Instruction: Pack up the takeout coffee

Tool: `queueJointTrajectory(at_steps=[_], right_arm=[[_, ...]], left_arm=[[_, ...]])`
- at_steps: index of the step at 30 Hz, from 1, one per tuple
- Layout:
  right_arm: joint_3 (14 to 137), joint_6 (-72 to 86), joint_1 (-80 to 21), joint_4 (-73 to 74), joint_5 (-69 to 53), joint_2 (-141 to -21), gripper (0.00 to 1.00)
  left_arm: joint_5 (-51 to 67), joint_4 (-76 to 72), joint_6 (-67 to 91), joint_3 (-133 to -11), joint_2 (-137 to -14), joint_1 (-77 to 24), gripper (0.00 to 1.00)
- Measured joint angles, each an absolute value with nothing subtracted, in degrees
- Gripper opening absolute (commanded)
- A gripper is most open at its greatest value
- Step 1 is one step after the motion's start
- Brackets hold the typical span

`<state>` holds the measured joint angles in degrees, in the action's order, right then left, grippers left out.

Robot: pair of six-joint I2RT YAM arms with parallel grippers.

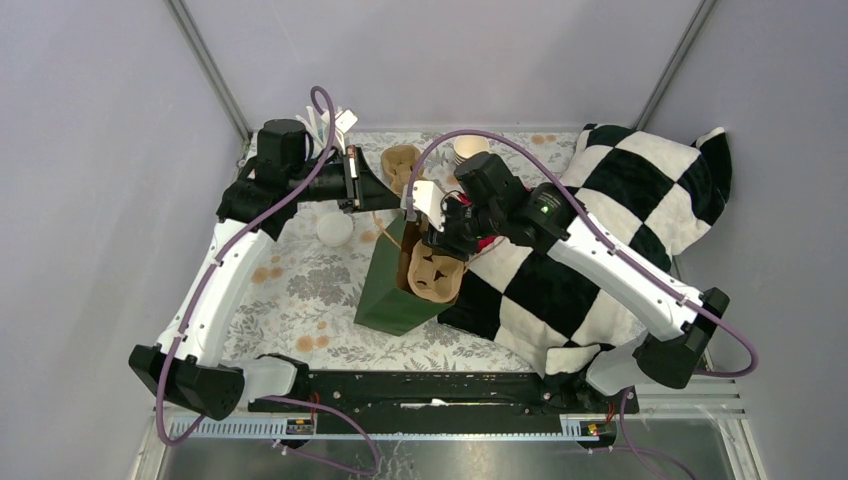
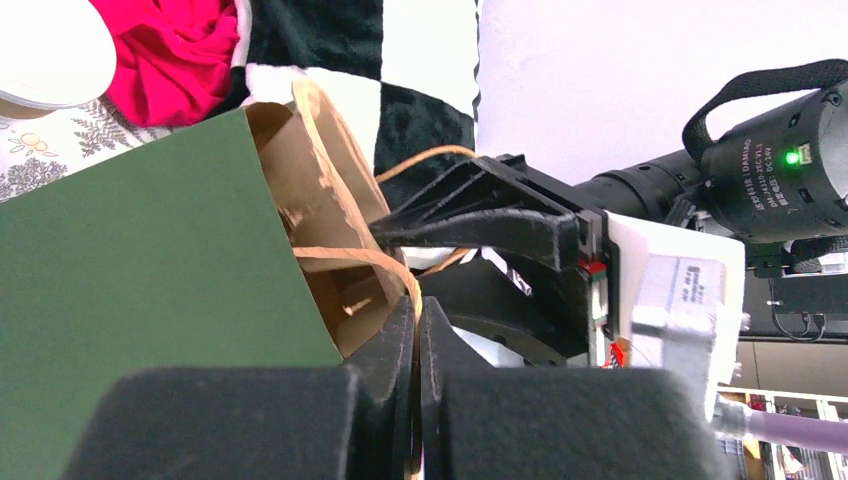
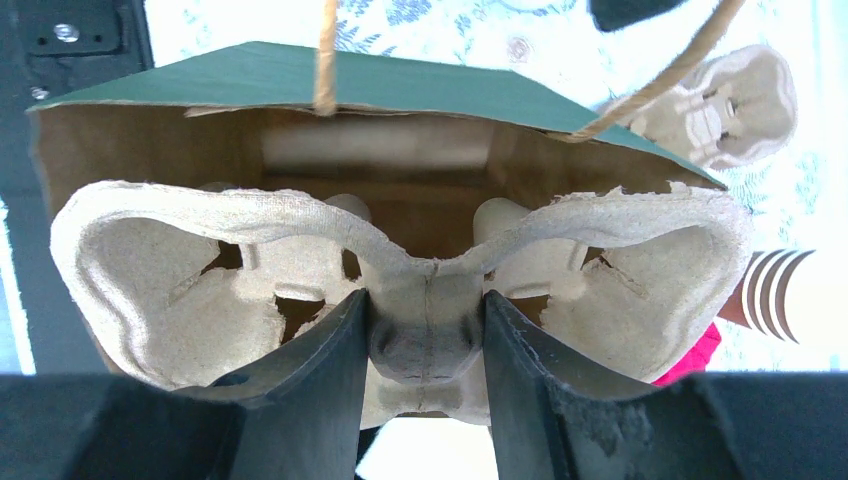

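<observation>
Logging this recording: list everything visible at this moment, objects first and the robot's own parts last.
lid: one, white, no cup under it, on the table left of the bag
paper bag: one, green outside and brown inside, mid-table, mouth open
pulp cup carrier: two, beige; this one at the bag's mouth, another on the far side of the table
open paper cup: pale, far edge; one or a stack, cannot tell
blanket: one, black-and-white checks, right side
cloth: one, pink, against the blanket
tablecloth: one, floral, under everything
left gripper: black, shut on the bag's twine handle
right gripper: black, shut on the carrier at the bag's mouth
</observation>
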<state>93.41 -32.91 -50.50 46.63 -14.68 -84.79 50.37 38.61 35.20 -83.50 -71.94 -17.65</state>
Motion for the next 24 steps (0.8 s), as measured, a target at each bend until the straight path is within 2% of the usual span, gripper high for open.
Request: queueJointTrajectory(at_steps=[16, 24], right_arm=[[93.0, -31.5, -51.0, 48.5, -18.7, -83.8, 0.47], [92.5, -28.4, -51.0, 47.9, -22.2, -85.0, 0.47]], left_arm=[[51.3, 25.6, 46.6, -74.8, -68.6, -17.6, 0.0], [51.3, 24.1, 48.1, -73.1, -67.0, -17.6, 0.0]])
